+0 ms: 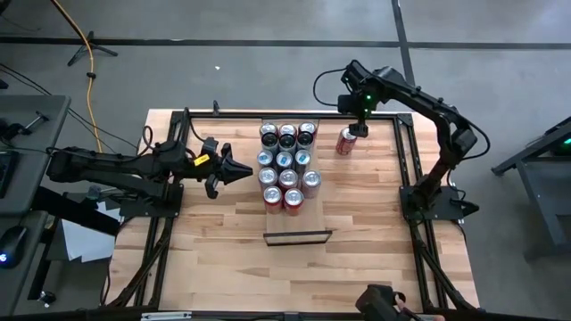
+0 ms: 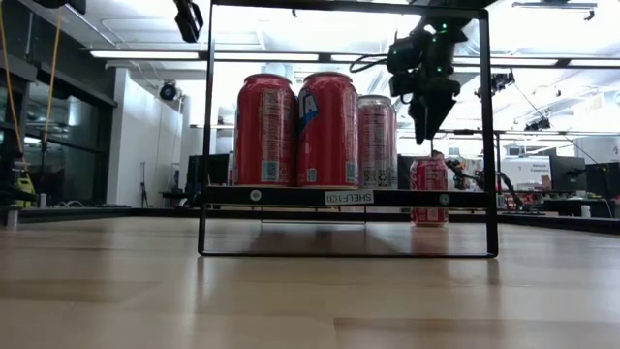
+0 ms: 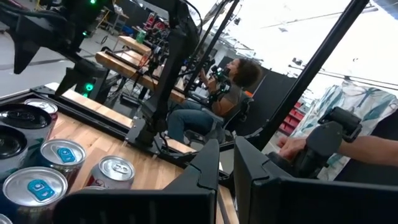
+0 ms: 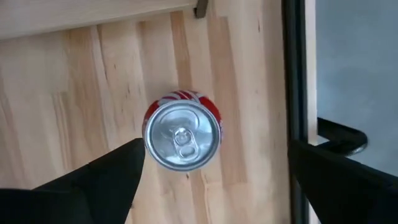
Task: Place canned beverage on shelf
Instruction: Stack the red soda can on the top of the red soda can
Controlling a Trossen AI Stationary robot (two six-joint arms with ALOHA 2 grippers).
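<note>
Because the low view sits at tabletop height, the nearest thing to it is the shelf [image 2: 349, 197], a thin board on black rails, already carrying a block of upright cans [image 2: 326, 129] that fills all but the front of it; the high view shows the same cans [image 1: 286, 165] packed in rows with a clear stretch of board between them and the front rail. Beyond the shelf and to its right, a lone red can [image 1: 346, 141] stands upright on the butcher-block table [image 1: 214, 232], well clear of the rows and close to the far right corner of the black frame. The right gripper [image 1: 361, 125] hangs directly over it with its fingers spread wide, and in the right wrist view the silver lid of the red can [image 4: 182, 137] lies between the two dark fingers [image 4: 93, 180], neither touching it. The left gripper [image 1: 234, 169] waits at the shelf's left side, its fingers pressed together and empty. Farther off, past the table edge, a seated person [image 3: 211, 99] shows in the left wrist view. The step in hand looks like the approach for the pick: the can is not yet grasped. The next move probably calls for a straight descent until the fingers bracket the can's body below the rim, then a close, a lift and a carry across to whatever room the shelf still has.
</note>
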